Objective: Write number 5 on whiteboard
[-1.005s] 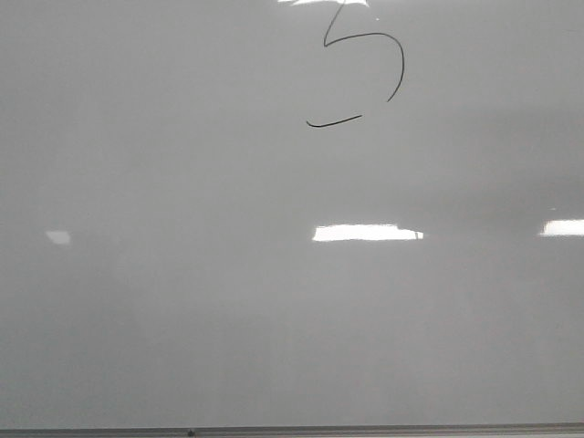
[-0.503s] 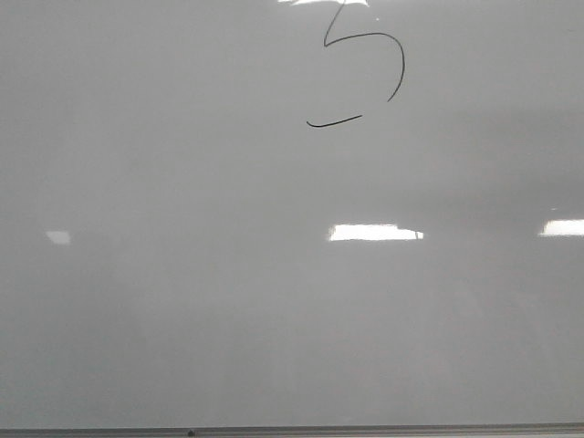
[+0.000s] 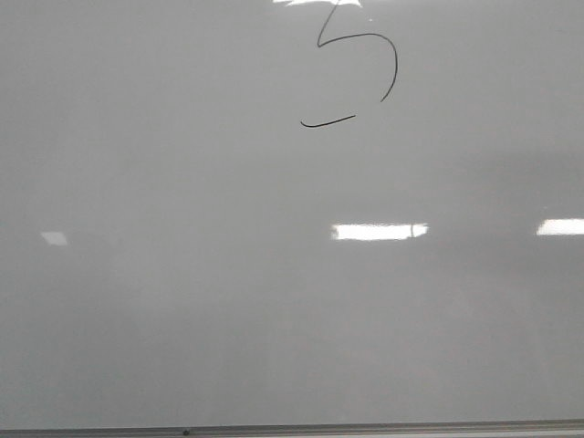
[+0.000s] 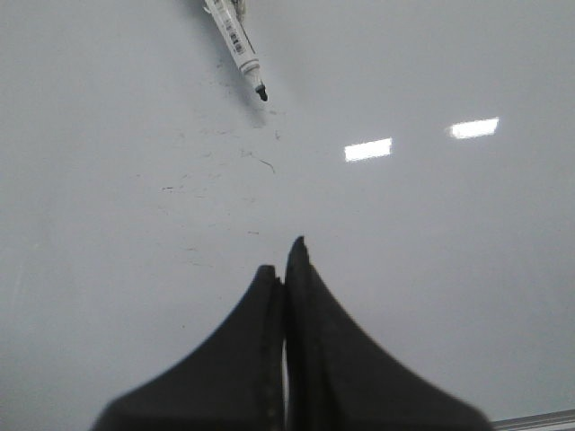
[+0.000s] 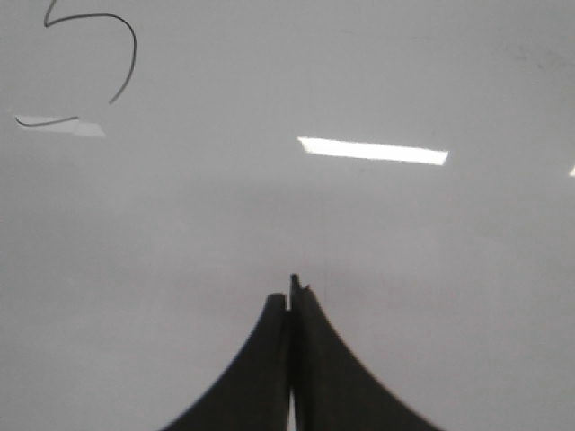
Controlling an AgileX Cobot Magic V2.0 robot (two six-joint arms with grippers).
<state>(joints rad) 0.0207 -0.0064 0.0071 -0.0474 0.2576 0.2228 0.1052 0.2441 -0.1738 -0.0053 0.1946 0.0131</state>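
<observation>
The whiteboard [image 3: 182,301] fills the front view, glossy pale grey. The number 5 [image 3: 394,64], a thin black line with a curved belly and a detached bottom dash, sits at its far middle; it also shows in the right wrist view [image 5: 131,54]. A white marker [image 4: 235,38] with its black tip bare lies on the board in the left wrist view. My left gripper [image 4: 286,260] is shut and empty, well short of the marker. My right gripper [image 5: 289,294] is shut and empty, apart from the 5. Neither gripper shows in the front view.
A thin grey metal edge strip [image 3: 365,427] runs along the board's near side, and shows in the left wrist view [image 4: 539,418]. Faint smudges [image 4: 216,171] mark the board near the marker. Bright light reflections [image 3: 379,231] lie on the board.
The 5 and the outer reflections have shifted slightly to the left in the front view, and the middle reflection now reaches slightly further right. Nothing else has visibly changed.
</observation>
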